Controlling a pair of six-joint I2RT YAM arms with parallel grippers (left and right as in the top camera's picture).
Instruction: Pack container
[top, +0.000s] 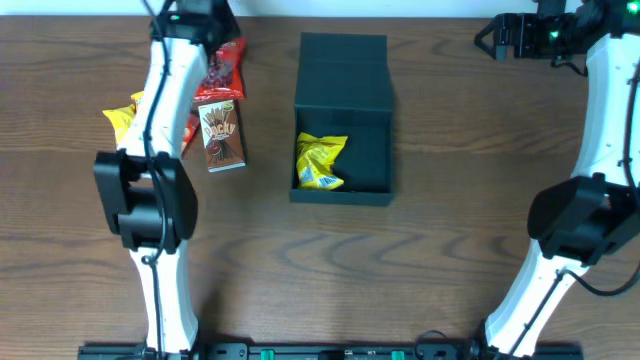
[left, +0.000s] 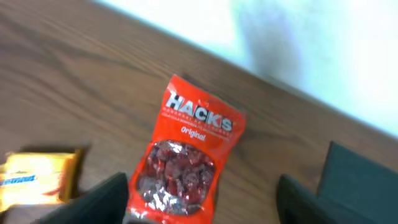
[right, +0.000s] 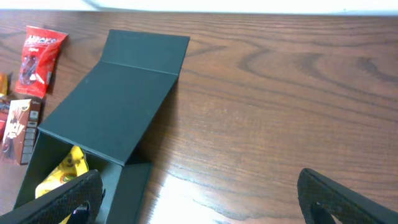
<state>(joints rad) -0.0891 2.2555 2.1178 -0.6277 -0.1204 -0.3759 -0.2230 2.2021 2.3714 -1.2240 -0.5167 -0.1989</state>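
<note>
Clearly, the left gripper (left: 202, 182) is opened wide, and nothing is held in it. A red candy bag (left: 189, 155) is seen lying flat on the counter (left: 74, 81) right under it, in line with the gap between its two fingers (left: 106, 200). The gripper is probably placed there so the bag can be picked up next, but that is only a guess. A loose yellow packet (left: 37, 177) is seen off to its left, and a corner of the container (left: 364, 180) is seen off to its right.

The right gripper (right: 199, 176) is opened wide too, and it is empty. It is held well apart from the container, likely so that it is kept out of the way. From this gripper, the container is seen ahead and to the left.

The container is a black box, and it is set on the counter between the two arms. Its lid flap (top: 342, 65) is folded back, so the inside is left open for packing. One packed yellow packet (top: 320, 162) is found inside, at the end away from the lid flap. The rest of the inside is bare, so more can be fitted in. A brown snack box (top: 222, 138) is also left outside, near the red candy bag, so the packing is judged to be only begun.
</note>
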